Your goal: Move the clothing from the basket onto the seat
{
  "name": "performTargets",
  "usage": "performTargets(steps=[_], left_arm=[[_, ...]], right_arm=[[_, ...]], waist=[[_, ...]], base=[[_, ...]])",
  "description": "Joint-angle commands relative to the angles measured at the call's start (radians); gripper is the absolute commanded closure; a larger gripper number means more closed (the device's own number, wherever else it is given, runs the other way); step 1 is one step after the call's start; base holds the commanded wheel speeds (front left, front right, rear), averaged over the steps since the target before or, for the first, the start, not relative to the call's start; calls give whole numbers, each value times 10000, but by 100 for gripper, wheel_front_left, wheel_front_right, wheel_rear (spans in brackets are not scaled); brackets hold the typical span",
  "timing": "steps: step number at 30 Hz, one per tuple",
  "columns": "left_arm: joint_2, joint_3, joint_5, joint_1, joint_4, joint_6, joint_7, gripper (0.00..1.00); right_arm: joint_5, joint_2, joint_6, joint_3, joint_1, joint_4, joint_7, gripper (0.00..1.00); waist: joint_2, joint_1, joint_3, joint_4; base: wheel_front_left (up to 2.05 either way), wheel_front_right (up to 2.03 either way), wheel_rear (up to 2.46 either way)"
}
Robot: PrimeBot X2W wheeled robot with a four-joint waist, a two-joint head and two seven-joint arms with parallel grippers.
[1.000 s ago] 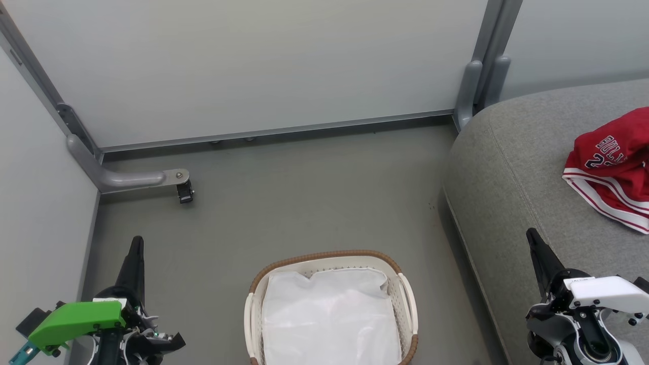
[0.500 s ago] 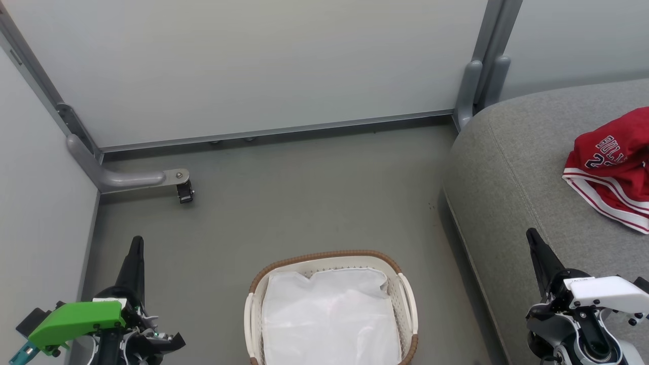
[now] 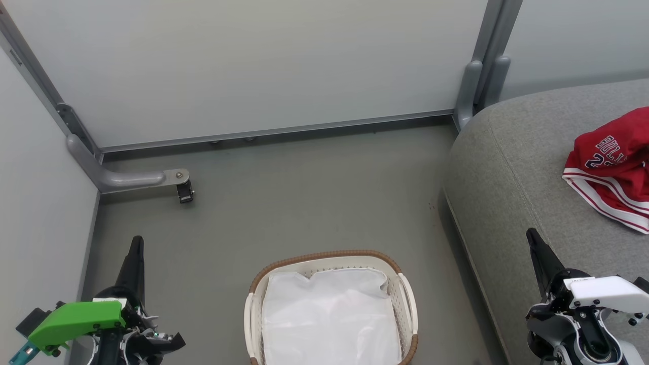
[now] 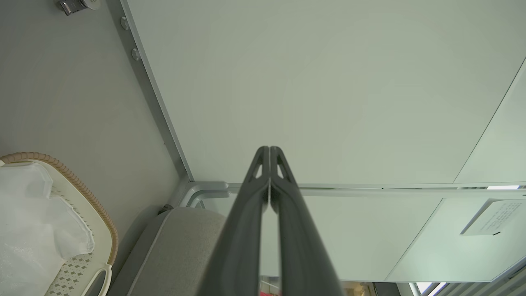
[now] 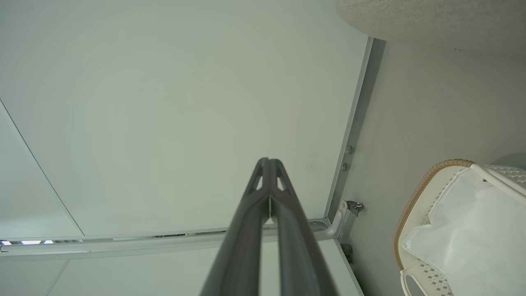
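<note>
While both arms sit low in the bottom corners of my head view, the clothing lies bunched on the seat at the right edge of the frame, red with white and red stripes along its lower hem and lettering that runs off the frame. I see the seat filling the right side, its rounded edge and stitched seam curving down toward the lower right. At bottom centre the basket stands on the floor, well apart from the clothing and just left of the seat's side. A sheet lies in it, white and crumpled, reaching nearly to the brown rim. The left jaws rise at lower left as a single dark spike above a green cover, over bare floor near the left panel. From the left wrist I see their fingers pressed together at the tips, a thin slit lower down, pinching nothing. They point at the pale wall, with the basket rim at that frame's lower left. The right jaws rise at lower right above a white cover, over the seat's near edge and short of the clothing. From the right wrist their fingers likewise meet at the tips and grip nothing, with basket and sheet at that frame's lower right. A small caster sits on a grey bracket at centre left.
</note>
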State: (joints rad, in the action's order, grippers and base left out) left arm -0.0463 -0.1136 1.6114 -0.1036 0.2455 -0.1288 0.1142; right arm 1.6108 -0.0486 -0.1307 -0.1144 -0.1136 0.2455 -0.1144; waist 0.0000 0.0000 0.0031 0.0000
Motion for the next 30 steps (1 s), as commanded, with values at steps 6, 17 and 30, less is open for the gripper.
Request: performTargets(steps=[6, 17, 30], left_arm=[[-73, -19, 30, -110, -17, -52, 36, 100], [-73, -19, 30, -110, -17, -52, 35, 100], [-73, -20, 30, -110, -18, -53, 35, 100]], right_arm=[[38, -27, 0, -21, 104, -38, -31, 100], [39, -27, 0, -20, 104, -38, -30, 100], [40, -27, 0, -19, 104, -37, -30, 100]], waist=[[0, 0, 0, 0], [0, 0, 0, 0], [0, 0, 0, 0]], base=[[0, 0, 0], [0, 0, 0], [0, 0, 0]])
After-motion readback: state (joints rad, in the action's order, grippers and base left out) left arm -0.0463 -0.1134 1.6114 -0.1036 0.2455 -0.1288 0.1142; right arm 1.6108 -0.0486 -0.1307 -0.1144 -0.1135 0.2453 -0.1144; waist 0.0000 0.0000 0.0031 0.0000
